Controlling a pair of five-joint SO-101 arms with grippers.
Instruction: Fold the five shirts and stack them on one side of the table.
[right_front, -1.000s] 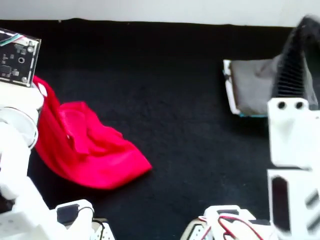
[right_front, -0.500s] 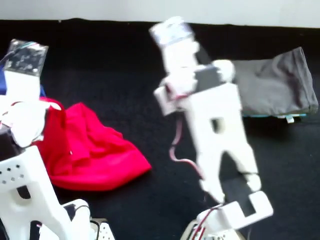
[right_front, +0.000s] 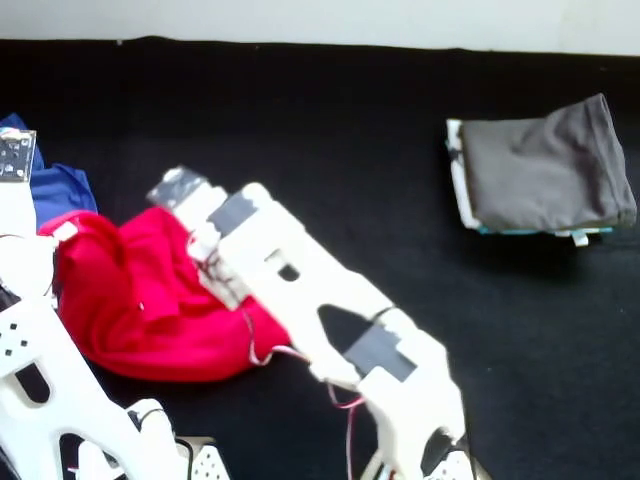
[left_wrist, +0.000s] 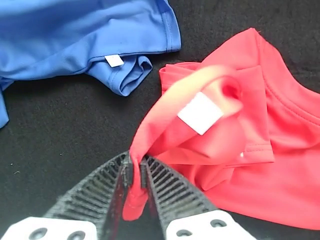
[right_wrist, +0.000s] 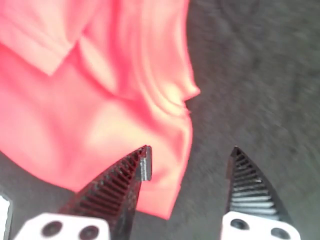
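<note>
Guessing halfway-ish: grey-topped folded shirt stack (right_front: 540, 165) sat done, left jaws pinched the crumpled red shirt (right_front: 140, 310), right jaws hung open over it.

one red shirt (right_front: 150, 310), one blue shirt (right_front: 60, 190) just beside it, one grey-topped folded stack (right_front: 540, 170) well apart from it

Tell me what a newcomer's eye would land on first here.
The crumpled red shirt at the table's left side stands out first, with the left gripper shut on a fold of it and the right gripper open over its edge. Next comes the folded grey shirt topping a small stack at the far right, and a blue shirt bunched just beyond the red one.
</note>
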